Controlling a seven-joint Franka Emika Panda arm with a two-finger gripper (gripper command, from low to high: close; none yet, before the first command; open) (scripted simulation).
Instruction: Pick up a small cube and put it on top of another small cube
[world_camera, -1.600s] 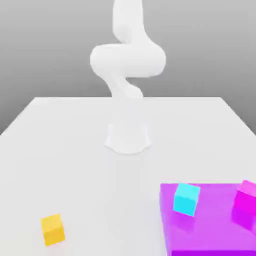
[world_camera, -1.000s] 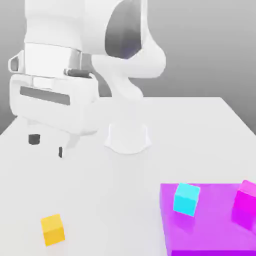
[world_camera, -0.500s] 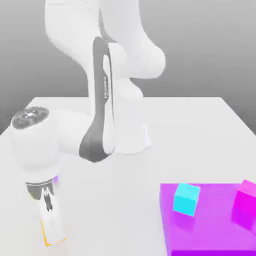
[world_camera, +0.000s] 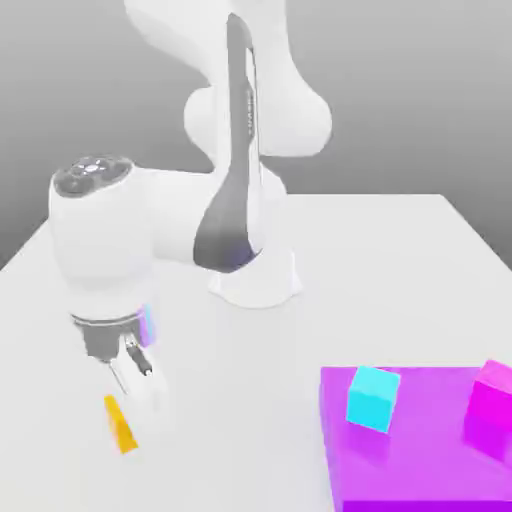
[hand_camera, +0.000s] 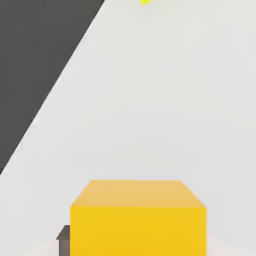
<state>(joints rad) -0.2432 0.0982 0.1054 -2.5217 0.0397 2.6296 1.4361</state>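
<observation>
The small yellow-orange cube (world_camera: 121, 428) hangs a little above the white table, at the exterior view's left. Only a narrow orange strip of it shows beside a white finger (world_camera: 143, 393). My gripper (world_camera: 130, 420) points down and is shut on it. In the hand view the small cube (hand_camera: 138, 220) looms large and close, with a dark fingertip (hand_camera: 63, 240) against one side. The cyan cube (world_camera: 372, 397) and the magenta cube (world_camera: 492, 392) rest on a purple platform (world_camera: 420, 475) at the exterior view's right.
The arm's white base (world_camera: 256, 275) stands mid-table behind the gripper. The white table (world_camera: 400, 260) ends in a dark edge in the hand view. A small yellow speck (hand_camera: 144, 2) shows at that picture's border.
The arm swung down to the yellow-orange cube at the exterior view's left, closed on it, and has now raised it slightly and shifted it toward the right.
</observation>
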